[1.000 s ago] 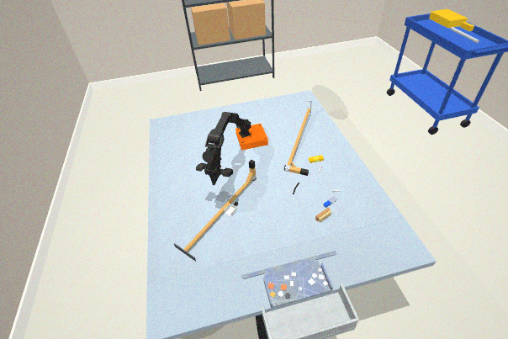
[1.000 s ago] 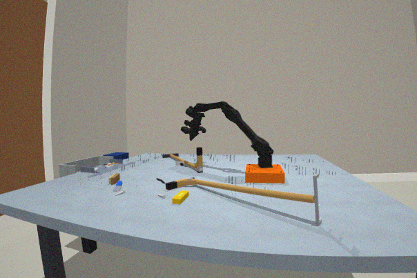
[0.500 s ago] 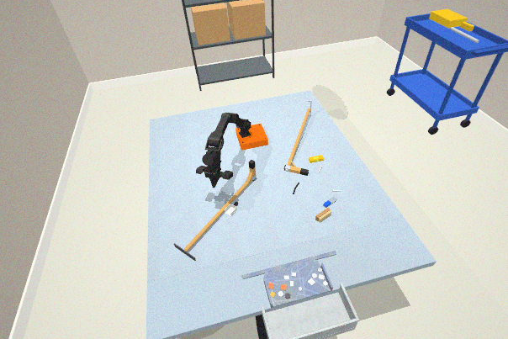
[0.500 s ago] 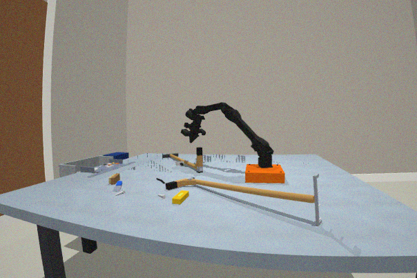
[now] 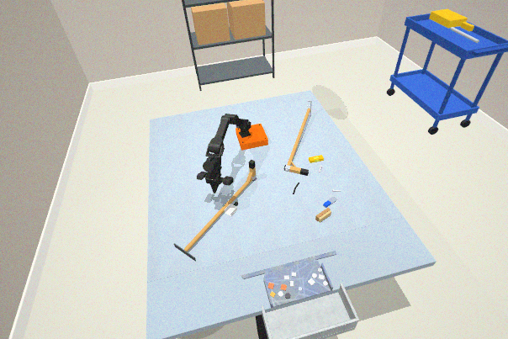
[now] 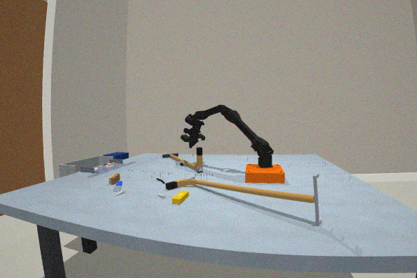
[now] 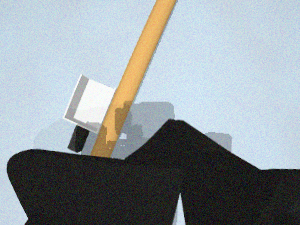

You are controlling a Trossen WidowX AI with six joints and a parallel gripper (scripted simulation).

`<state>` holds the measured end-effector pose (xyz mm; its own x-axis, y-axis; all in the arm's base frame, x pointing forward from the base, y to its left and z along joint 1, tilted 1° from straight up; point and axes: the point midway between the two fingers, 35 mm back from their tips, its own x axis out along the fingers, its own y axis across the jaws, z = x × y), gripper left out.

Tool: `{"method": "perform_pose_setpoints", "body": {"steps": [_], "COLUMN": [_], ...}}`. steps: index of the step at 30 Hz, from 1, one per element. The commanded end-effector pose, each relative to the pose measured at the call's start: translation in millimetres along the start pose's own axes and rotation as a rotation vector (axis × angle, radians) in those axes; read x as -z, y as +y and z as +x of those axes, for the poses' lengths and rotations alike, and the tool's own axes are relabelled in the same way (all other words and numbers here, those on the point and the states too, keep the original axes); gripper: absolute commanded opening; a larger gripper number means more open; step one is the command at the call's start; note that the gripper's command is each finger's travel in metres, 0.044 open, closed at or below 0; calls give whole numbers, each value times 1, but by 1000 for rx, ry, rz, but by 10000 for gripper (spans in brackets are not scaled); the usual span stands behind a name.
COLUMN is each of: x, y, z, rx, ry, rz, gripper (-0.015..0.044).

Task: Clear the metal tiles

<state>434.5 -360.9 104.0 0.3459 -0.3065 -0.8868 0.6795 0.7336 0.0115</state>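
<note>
My gripper [image 5: 214, 189] [image 6: 192, 145] [image 7: 174, 127] is shut and empty, above the table and the handle of a long wooden tool. This tool [image 5: 210, 223] [image 7: 137, 74] has a wide dark blade [image 5: 185, 251] [image 6: 170, 155] at its front left end and an upright black-capped grip [image 5: 252, 164] [image 6: 199, 151] at the other. The steel plate [image 5: 303, 270] near the table's front edge bears several small white, orange, yellow and dark pieces. The grey catch box [image 5: 309, 315] adjoins its outer end; no pieces show inside.
A white piece [image 5: 230, 209] [image 7: 92, 101] with a black handle lies beside the wooden handle. A second long tool [image 5: 299, 135] [image 6: 255, 192] lies at the right, near a yellow block [image 5: 316, 159] [image 6: 180, 197]. A grey strip [image 5: 290, 265] crosses behind the plate.
</note>
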Motion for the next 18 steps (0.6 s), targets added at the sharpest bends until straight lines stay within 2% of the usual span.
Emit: {"method": "perform_pose_setpoints", "body": {"steps": [1, 18], "x": [7, 27], "y": [0, -1], "z": [14, 54], "rx": [-4, -7], "ry": [10, 22], "rz": [-12, -34], "gripper": [0, 0]}}
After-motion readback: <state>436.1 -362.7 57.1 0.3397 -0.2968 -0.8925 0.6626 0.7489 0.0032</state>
